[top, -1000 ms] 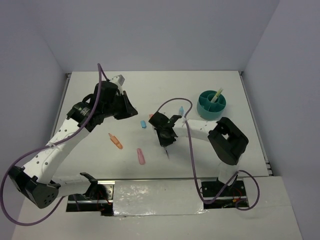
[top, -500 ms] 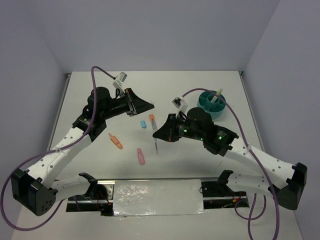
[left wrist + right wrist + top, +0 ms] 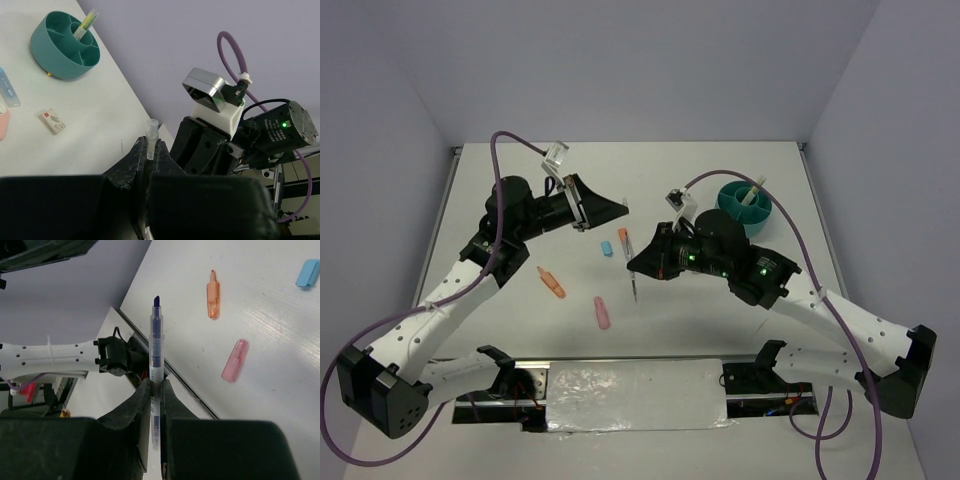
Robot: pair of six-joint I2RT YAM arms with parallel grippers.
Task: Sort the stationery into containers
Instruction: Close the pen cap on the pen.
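one orange highlighter [image 3: 551,282] [image 3: 622,237], one pink highlighter [image 3: 602,312], one blue eraser [image 3: 606,246] — one organiser [image 3: 52,62].

Teal organiser [image 3: 52,60], pink highlighter [image 3: 234,360]

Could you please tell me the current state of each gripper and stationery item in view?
Left gripper: shut on clear tube.
Right gripper: shut on blue-tipped pen.
Teal organiser: upright, yellow pen standing inside.
Orange highlighter: lying loose on the table.
Pink highlighter: lying loose on the table.

Teal organiser [image 3: 55,60] (yellow pen [image 3: 86,25] inside) stands upright; pink highlighter [image 3: 602,313] lies flat.
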